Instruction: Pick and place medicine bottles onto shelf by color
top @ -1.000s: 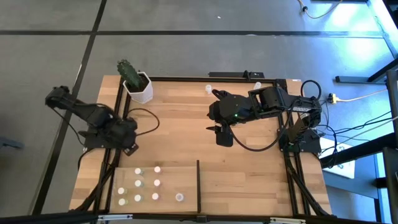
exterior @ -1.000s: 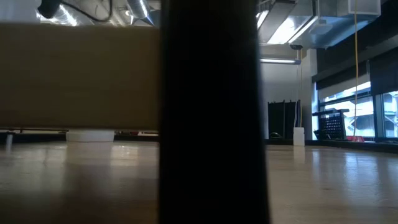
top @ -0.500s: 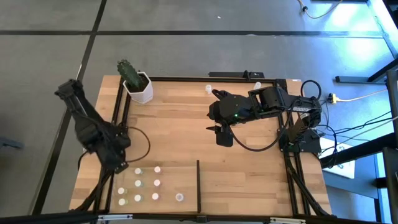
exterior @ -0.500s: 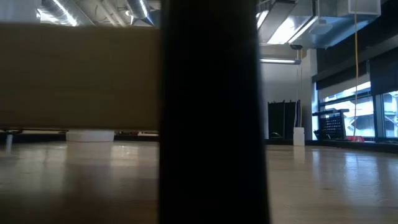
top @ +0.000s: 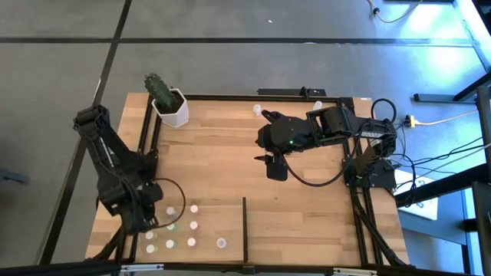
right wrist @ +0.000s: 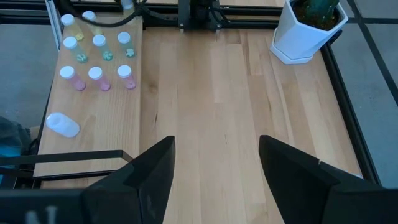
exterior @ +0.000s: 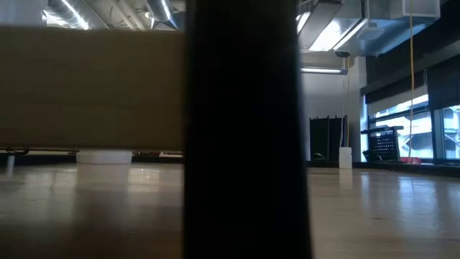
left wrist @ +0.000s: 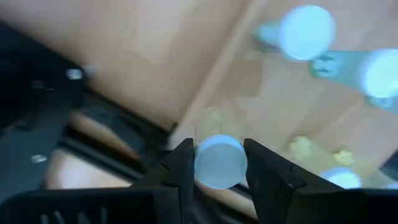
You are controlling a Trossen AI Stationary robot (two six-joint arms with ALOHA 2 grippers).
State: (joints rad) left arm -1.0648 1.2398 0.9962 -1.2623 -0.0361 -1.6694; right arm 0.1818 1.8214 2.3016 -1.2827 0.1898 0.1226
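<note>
Clearly, the main risk sits at the shelf [top: 203, 230], where standing medicine bottles [right wrist: 93, 74] are grouped close together at its outer end. A bottle [left wrist: 220, 160] is pinched at its white cap between the fingers of the left gripper [left wrist: 219, 163], which hangs over that same end of the shelf, just beside the rows. If it is lowered off line, neighbours could be knocked over; one bottle [right wrist: 62, 124] stands upright nearer the shelf's black divider [top: 245, 228]. Well away from the shelf, the right gripper [right wrist: 214, 165] is held with jaws spread, nothing between them.
</note>
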